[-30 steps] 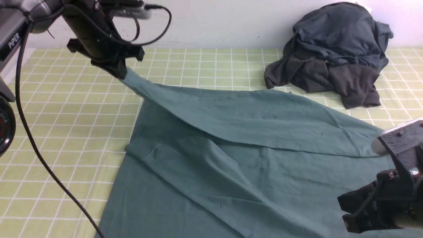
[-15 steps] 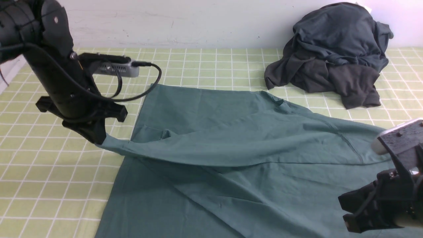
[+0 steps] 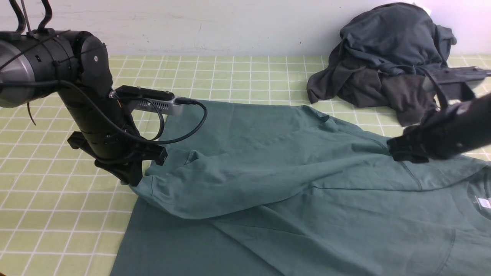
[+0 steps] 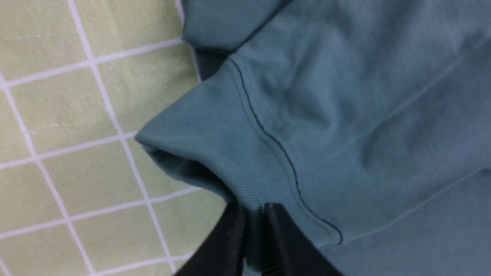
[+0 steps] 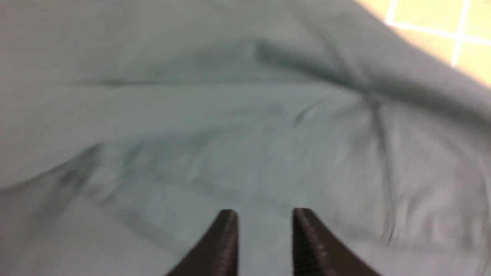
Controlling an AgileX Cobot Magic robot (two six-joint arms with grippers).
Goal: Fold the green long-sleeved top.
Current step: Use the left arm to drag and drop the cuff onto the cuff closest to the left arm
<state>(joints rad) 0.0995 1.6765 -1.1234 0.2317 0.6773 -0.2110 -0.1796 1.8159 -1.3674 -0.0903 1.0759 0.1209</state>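
Sleeve (image 3: 230,180) of green top (image 3: 307,230), spread mid-counter (image 3: 57,214) to near edge, lies across body, left jaws pinched on cuff (image 4: 238,161), right jaws open & empty; body folds not yet done.

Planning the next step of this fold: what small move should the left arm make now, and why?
Probably open the left end effector and release the cuff. The sleeve lies folded across the green top, and the pinched cuff sits low at the top's left edge, near the checked cloth. The right end effector is open over the shoulder area, holding nothing.
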